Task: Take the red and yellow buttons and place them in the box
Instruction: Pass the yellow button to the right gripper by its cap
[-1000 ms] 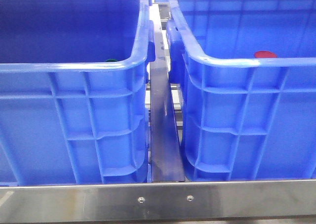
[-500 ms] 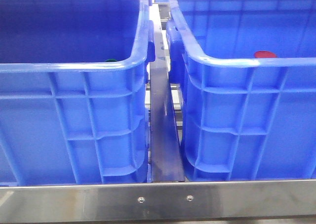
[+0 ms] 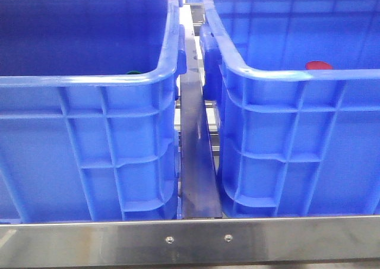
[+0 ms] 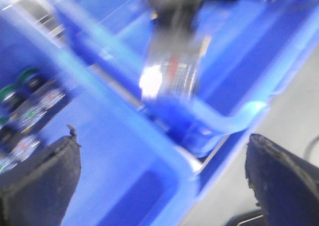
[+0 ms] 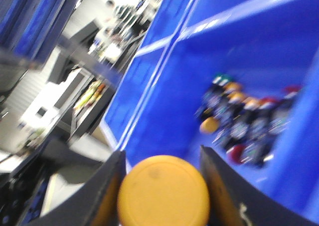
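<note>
Yellow button (image 5: 163, 191) gripped in the right hand (image 5: 162, 193), two blue crates on the bench.

Front view: the left crate (image 3: 89, 144) fills the left of the frame, a sliver of dark green button (image 3: 133, 72) showing over its near rim; the right crate (image 3: 297, 138) fills the right, a red button (image 3: 319, 65) peeking above its rim. A metal rail (image 3: 190, 240) runs along the bottom. Nothing differs from the earlier frames.
Left wrist view, blurred: the left hand (image 4: 159, 183) is spread wide with nothing between its pads, above blue crate rims.
Right wrist view, blurred: fingers (image 5: 107, 191) closed on the yellow button at lower centre; a heap of buttons (image 5: 246, 121) lies inside the crate at centre right.
</note>
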Tool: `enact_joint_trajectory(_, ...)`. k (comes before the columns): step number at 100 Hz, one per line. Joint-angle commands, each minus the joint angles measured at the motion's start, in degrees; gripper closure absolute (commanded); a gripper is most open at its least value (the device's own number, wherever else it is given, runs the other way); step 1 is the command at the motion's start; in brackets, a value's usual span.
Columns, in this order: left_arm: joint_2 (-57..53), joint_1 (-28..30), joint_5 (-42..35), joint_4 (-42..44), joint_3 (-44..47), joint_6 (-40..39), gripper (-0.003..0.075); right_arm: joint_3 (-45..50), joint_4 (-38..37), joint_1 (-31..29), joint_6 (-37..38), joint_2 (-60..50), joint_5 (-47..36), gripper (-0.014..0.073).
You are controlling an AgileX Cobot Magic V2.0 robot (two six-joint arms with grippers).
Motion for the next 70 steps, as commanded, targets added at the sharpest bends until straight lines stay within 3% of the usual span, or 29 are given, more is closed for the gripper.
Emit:
enact_joint_trajectory(1,-1.5,1.6,-1.2,4.3,-1.4,-3.7,0.0092,-2.2,3.5,-4.0,-1.4,-3.1,2.7,0.0337)
enact_joint_trajectory(24,-4.2,13.2,-5.0,2.9,3.5,-5.8,0.0092,-2.2,1.1,-11.4,-1.7,-6.6,2.9,0.0337)
enact_joint_trajectory(55,-11.1,37.0,-8.3,0.1,13.0,-5.8,0.0092,-2.2,-2.3,-16.9,-1.7,-8.3,2.7,0.0337)
enact_joint_trajectory(70,-17.8,45.6,-11.4,-2.6,18.7,-5.8,0.0092,-2.2,-5.7,-19.3,-1.9,-8.3,0.4,0.0337)
